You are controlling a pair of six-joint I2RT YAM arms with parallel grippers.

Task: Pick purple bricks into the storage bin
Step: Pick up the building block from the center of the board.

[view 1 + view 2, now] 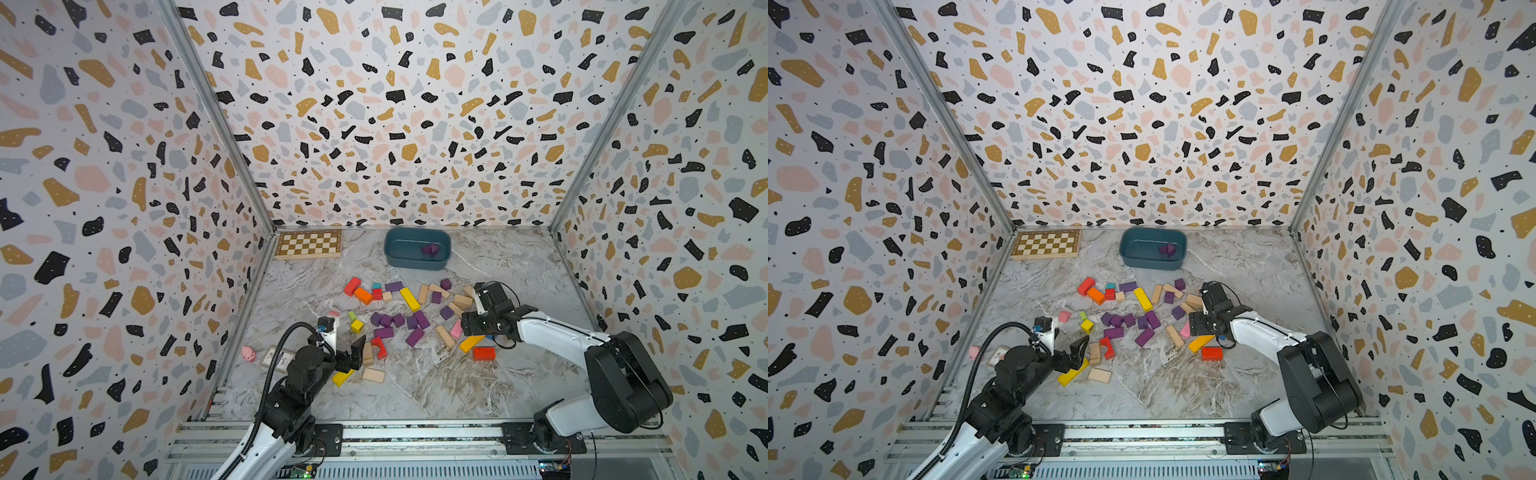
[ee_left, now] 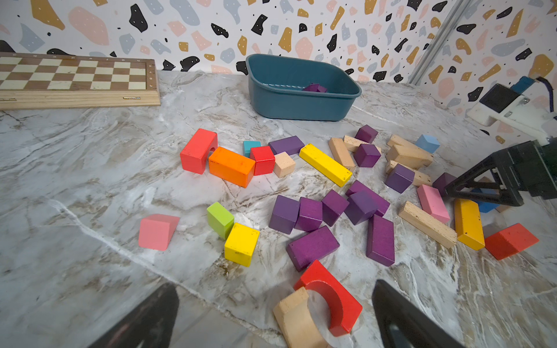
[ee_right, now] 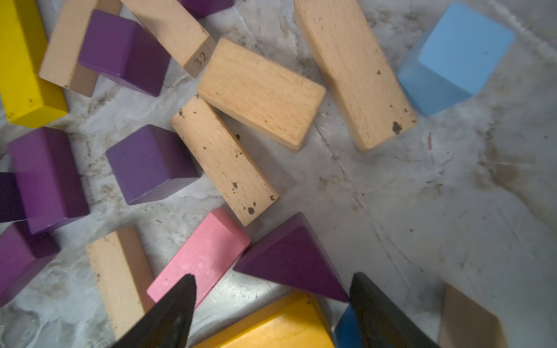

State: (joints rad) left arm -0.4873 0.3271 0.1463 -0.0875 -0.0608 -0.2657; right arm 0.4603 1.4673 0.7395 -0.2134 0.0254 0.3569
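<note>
Several purple bricks (image 1: 386, 321) (image 1: 1117, 320) (image 2: 309, 214) lie loose among other blocks on the marble table. The teal storage bin (image 1: 415, 263) (image 1: 1152, 263) (image 2: 301, 105) stands at the back, with purple bricks (image 1: 429, 249) (image 2: 315, 88) inside. My right gripper (image 1: 473, 328) (image 3: 272, 283) is low over the pile's right side, open. A purple wedge (image 3: 292, 259) lies between its fingers, one corner at a fingertip (image 3: 361, 289). My left gripper (image 1: 357, 349) (image 2: 274, 289) is open wide above a red arch (image 2: 334, 298) and a tan arch (image 2: 297, 319), holding nothing.
A chessboard (image 1: 309, 244) lies at the back left. Red, orange, yellow, pink, blue and tan blocks are mixed in with the purple ones. A pink block (image 3: 202, 259), a yellow block (image 3: 271, 328) and a blue block (image 3: 343, 328) crowd the wedge. A pink pig toy (image 1: 248, 353) sits at the left wall.
</note>
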